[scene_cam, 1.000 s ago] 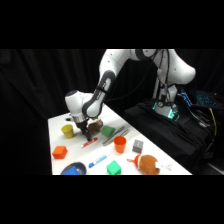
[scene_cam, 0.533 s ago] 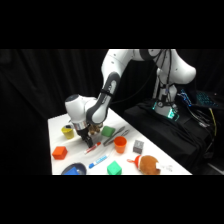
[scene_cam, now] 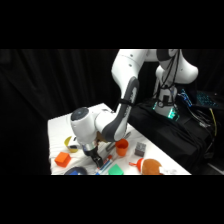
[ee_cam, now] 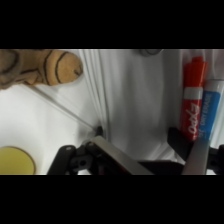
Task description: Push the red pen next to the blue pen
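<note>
On the white surface [scene_cam: 57,127], toward its near edge in the side view, the hand [scene_cam: 98,161] comes down from the white arm [scene_cam: 125,90] and sits low over the clutter, at about 6 o'clock of the grey-capped wrist.

The wrist view looks down past the hand [ee_cam: 150,145]. Its two fingers stand apart: one finger [ee_cam: 117,157] rises from the bottom edge at about 7 o'clock, the other [ee_cam: 197,155] at about 5 o'clock, with bare surface [ee_cam: 135,95] between them. Nothing is gripped.

The red pen [ee_cam: 192,97] lies at 3 o'clock in the wrist view, running roughly top to bottom, with white lettering on its lower part. The blue pen [ee_cam: 209,112] lies just beside it on the 3 o'clock side, parallel and touching or nearly so. The lower ends of both pens meet the right-hand finger; whether it touches them cannot be told.

A striped brown plush toy [ee_cam: 37,67] fills the 10 o'clock corner, and a yellow round thing [ee_cam: 15,161] shows at 8 o'clock.

In the side view an orange cup [scene_cam: 121,147] stands at 3 o'clock of the hand, a red-orange block [scene_cam: 62,159] at 9 o'clock, and a small grey block [scene_cam: 140,148] beyond the cup. The pens are small but can be picked out there.
</note>
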{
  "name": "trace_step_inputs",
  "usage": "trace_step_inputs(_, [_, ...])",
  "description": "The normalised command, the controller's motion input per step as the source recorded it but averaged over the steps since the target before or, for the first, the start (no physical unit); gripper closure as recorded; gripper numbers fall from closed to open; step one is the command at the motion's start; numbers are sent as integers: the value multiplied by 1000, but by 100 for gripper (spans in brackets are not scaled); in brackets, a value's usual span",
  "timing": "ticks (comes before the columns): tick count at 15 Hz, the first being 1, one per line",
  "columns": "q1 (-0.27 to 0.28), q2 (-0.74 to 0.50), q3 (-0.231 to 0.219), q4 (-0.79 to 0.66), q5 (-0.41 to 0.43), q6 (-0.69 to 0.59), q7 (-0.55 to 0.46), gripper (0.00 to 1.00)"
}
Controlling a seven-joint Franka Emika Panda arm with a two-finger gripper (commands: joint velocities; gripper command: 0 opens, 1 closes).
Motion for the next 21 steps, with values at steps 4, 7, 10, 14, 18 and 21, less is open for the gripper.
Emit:
trace_step_inputs(4, [100, 31, -85, -9, -93, 38, 184, 0])
trace_step_inputs(7, [-27, -315, -62, -184, -2, -208, 145, 0])
trace_step_inputs(10, [16, -577, -103, -290, -64, -304, 173, 0])
trace_step_inputs(14, [-12, -565, -46, -214, -65, -402, 168, 0])
trace_step_inputs(18, [-100, -468, 40, -67, 58, -496, 110, 0])
trace_step_inputs(21, [-64, -396, 56, -85, 70, -363, 152, 0])
